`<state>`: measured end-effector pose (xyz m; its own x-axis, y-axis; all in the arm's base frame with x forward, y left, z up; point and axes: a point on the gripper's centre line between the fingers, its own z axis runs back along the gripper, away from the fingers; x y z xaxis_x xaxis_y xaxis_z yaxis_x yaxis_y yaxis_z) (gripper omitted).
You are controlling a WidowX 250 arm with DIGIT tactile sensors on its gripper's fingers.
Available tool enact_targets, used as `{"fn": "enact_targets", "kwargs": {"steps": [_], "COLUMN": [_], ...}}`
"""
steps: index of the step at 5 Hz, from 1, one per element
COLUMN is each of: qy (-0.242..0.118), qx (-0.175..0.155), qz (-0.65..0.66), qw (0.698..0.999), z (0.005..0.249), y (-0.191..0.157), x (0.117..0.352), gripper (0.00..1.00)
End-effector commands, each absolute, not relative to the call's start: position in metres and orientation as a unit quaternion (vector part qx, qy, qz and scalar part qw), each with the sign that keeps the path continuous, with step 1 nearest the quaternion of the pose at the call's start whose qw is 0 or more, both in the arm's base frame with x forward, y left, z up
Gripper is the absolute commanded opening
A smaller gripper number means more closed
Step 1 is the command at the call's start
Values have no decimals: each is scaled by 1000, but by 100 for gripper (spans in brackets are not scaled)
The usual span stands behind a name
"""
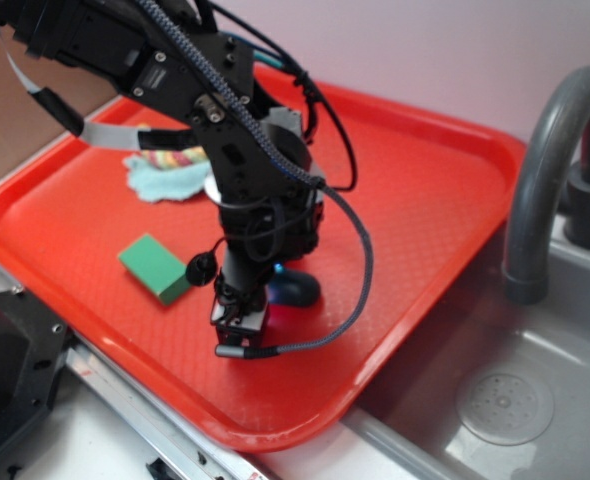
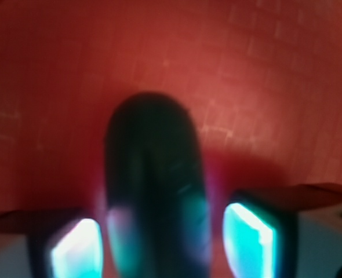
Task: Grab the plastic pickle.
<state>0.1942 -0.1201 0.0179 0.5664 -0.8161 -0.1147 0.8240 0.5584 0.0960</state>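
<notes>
Jaws straddling the plastic pickle (image 2: 153, 185) on the red tray (image 1: 415, 190)

Up close in the wrist view, the gripper (image 2: 159, 243) is spread open with a glowing teal pad (image 2: 249, 237) on each side of the dark pickle, which lies lengthwise between them; the right pad has a clear gap to it, the left one looks just beside it (too blurry to say if it's touching). From outside, the arm comes down from the upper left and covers most of the pickle, so only a rounded dark end pokes out near the middle of the tray. A bright green block (image 1: 156, 267) lies flat just to its left. Further back there's a light blue cloth (image 1: 165, 180) with a striped thing on top, partly behind the arm. Off to the right, the grey faucet (image 1: 545, 170) curves over the sink (image 1: 515, 400).
</notes>
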Motion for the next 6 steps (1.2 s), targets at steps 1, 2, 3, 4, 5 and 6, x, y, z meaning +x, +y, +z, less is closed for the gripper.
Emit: {"fn": "enact_targets", "kwargs": {"steps": [1, 2, 3, 4, 5, 6], "qy": [8, 1, -21, -17, -15, 20], "qx": [64, 69, 34, -9, -33, 7], "qz": [-474, -413, -296, -173, -48, 27], "qw": [878, 908, 954, 985, 998, 999], "z": [17, 41, 91, 140, 175, 190], "y": [-123, -114, -96, -69, -44, -35], "x": [191, 194, 191, 177, 152, 140], "gripper": [0, 0, 0, 0, 0, 0]}}
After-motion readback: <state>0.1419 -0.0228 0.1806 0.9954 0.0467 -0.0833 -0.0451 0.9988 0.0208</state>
